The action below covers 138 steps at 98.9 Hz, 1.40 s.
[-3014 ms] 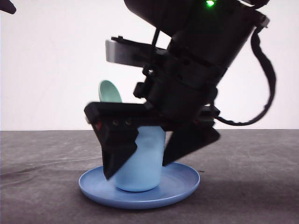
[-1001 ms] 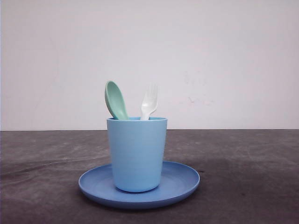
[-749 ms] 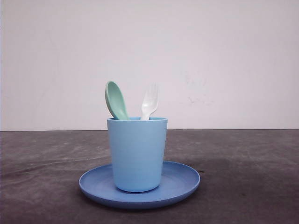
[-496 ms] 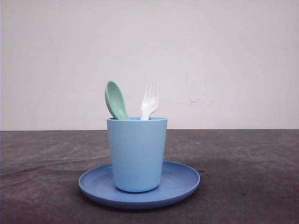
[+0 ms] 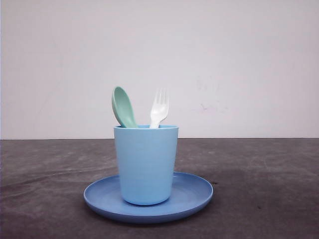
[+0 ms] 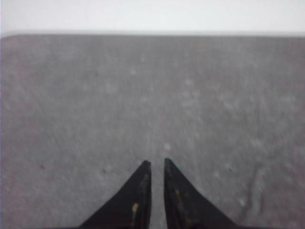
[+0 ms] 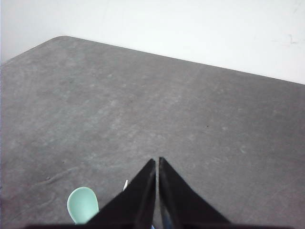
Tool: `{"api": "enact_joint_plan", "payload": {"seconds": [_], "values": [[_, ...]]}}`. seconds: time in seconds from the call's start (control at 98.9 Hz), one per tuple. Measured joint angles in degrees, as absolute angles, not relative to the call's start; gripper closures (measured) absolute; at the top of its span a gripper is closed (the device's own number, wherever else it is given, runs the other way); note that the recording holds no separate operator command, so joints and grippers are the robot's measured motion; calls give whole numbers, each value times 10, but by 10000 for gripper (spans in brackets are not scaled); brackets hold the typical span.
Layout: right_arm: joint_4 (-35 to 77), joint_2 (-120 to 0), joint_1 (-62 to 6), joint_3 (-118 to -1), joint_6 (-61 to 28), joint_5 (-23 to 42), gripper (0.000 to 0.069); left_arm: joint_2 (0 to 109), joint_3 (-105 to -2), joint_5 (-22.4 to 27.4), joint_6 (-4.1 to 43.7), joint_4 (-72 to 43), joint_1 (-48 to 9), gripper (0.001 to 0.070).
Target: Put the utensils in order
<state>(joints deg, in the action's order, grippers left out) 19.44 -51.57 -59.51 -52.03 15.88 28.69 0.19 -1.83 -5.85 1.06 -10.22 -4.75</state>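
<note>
A mint-green spoon (image 5: 123,107) and a white fork (image 5: 159,108) stand upright, heads up, in a light blue cup (image 5: 146,164) that rests on a round blue plate (image 5: 197,195) in the front view. In the right wrist view my right gripper (image 7: 157,160) is shut with nothing between its fingers, high above the cup; the spoon bowl (image 7: 83,204) and a sliver of the fork (image 7: 125,185) peek out beside it. Over bare grey table my left gripper (image 6: 156,162) is shut, with only a narrow slit between its black fingertips and nothing held.
Dark grey tabletop (image 5: 259,179) spreads on all sides of the plate. A white wall (image 5: 239,64) rises behind the table's far edge. The rounded corner of the table (image 7: 59,39) appears in the right wrist view.
Three seconds ago the right gripper hung open around the cup, filling the front view; it has since lifted out of that view and the fork stands in the cup beside the spoon.
</note>
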Motion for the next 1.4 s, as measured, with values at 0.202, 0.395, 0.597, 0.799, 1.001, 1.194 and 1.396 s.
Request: {"api": "enact_joint_plan", "payload": {"seconds": [0.202,0.395,0.597,0.799,1.001,1.194,1.396], "values": [[194,-516,-595,-520,159,287,682,2,-18,-58,11,-103,-45,685],[194,-516,-595,-520,159,287,682,3,-18,-58,11,-103,-45,685],[194,-516,-595,-520,159,287,682,3,-18,-58,11,-103,-45,685],[194,-516,-595,-520,159,287,682,3,-18,-58,11,-103,-45,685],[185,-516,-585,-520,130,302,682,3,-18,-58,11,-103,-45,685],[97,-515,-462,-520,36,280,682,3,-18,-58,11,-103,-45,685],[96,-510,-250,-520,3,170,682,3,-18,-58,11,-103,-45,685]]}}
